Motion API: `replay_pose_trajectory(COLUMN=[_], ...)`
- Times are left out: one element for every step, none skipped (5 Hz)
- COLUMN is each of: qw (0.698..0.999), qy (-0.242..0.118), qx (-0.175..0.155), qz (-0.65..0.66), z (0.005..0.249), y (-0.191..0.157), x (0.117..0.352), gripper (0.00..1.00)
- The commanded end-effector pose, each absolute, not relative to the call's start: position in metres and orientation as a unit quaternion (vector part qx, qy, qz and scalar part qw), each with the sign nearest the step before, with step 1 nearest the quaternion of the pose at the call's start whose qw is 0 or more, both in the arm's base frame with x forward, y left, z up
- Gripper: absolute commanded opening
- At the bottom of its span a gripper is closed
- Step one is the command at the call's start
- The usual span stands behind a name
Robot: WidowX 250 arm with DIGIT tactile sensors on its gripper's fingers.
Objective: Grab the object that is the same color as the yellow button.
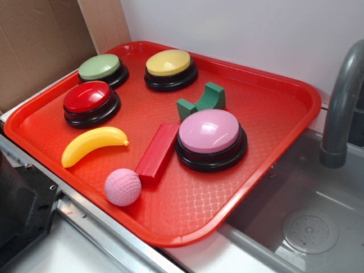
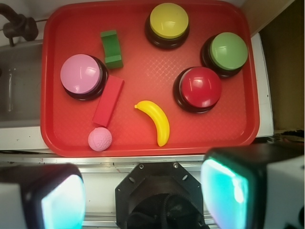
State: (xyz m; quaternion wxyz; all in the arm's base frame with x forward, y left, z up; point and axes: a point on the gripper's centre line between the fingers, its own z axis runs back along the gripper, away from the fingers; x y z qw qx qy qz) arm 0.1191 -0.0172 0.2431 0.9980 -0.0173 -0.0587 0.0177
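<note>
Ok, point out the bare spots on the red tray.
Bare floor on the red plastic tray: the corner past the pink domed button toward the sink, and beside the yellow toy banana. The middle is crowded.

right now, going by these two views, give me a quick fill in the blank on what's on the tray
1. The banana lies between the pink ball and the ____ button.
2. The tray holds ____ buttons.
3. The red block touches the ____ button's base.
4. The arch block is ____.

Missing words: red; four; pink; green
</note>
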Motion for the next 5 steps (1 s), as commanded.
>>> replay_pose_trajectory(qw=[0.998, 0.997, 0.996, 0.996, 0.996], qy=[-0.059, -0.076, -0.092, -0.083, -0.071], qx=[-0.017, 0.005, 0.004, 0.007, 0.024], qz=[0.018, 0.009, 0.020, 0.034, 0.057], z=[0.243, 0.215, 0.183, 0.148, 0.114], y=[-0.017, -0.013, -0.010, -0.002, 0.008], x=[0.119, 0.126, 0.131, 0.133, 0.138], gripper=[1.00, 1.00, 1.00, 1.00, 1.00])
